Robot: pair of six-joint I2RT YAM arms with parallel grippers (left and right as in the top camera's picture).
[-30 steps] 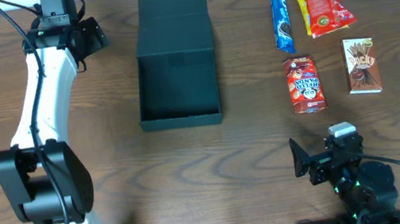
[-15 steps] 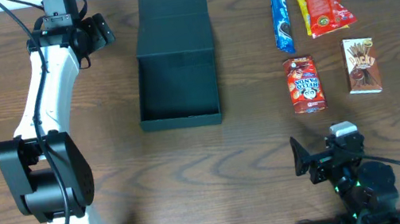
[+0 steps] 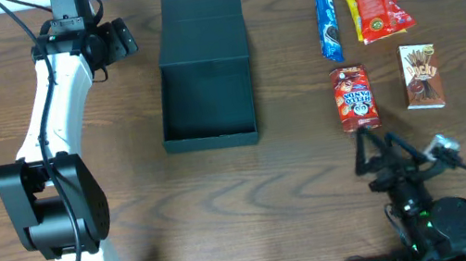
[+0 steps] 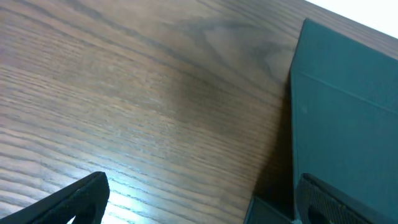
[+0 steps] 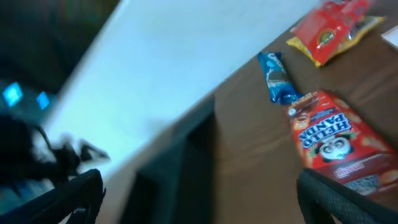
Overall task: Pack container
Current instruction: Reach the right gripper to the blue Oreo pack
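The container (image 3: 204, 71), a dark teal box, lies open on the table with its flap lid folded back toward the far edge. My left gripper (image 3: 117, 40) hovers open just left of that lid. In the left wrist view the lid (image 4: 348, 106) fills the right side, and the left gripper (image 4: 202, 208) holds nothing. My right gripper (image 3: 377, 149) stands open just in front of a red Hello Panda box (image 3: 355, 98). The blurred right wrist view shows the right gripper (image 5: 199, 199) empty, the Hello Panda box (image 5: 336, 137) at right and the container (image 5: 180, 174) ahead.
At the back right lie a blue cookie packet (image 3: 328, 24), a red and yellow snack bag (image 3: 375, 8) and a brown biscuit-stick box (image 3: 421, 76). The left arm's white links (image 3: 50, 131) stretch along the table's left side.
My right gripper has lifted and swung forward toward the Hello Panda box. The left gripper has shifted slightly right, closer to the container's lid.
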